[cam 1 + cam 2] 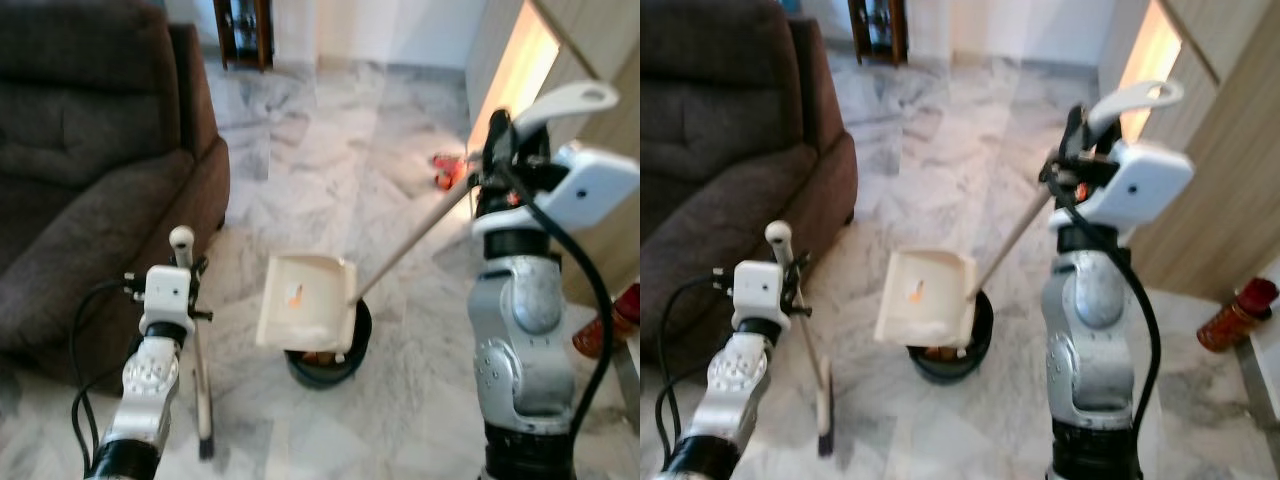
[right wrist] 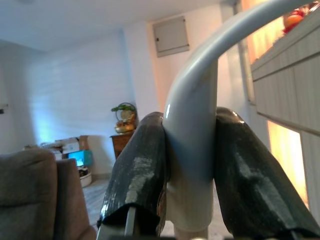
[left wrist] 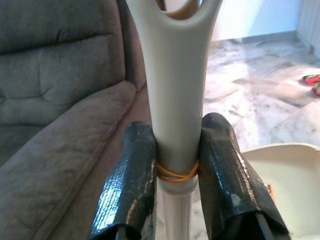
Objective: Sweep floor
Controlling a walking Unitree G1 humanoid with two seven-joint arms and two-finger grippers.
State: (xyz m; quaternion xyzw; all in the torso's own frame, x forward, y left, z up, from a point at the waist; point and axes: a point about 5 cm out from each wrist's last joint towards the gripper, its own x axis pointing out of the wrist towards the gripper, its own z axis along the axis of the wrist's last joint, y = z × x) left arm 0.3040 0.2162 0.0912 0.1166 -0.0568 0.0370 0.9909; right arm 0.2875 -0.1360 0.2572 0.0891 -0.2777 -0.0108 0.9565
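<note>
Your left gripper clamps the smooth broom handle — right gripper clamps the cream dustpan handle, tilted over a dark bin.

no readable text, labels or numbers

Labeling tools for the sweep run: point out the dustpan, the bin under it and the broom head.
dustpan [image 1: 305, 300], left eye view, middle of the tray.
bin [image 1: 358, 352], left eye view, dark right rim.
broom head [image 1: 824, 436], right eye view, dark bristles on the floor.

Bright daylight on marble floor; warm glare from right; head views softly blurred.
</note>
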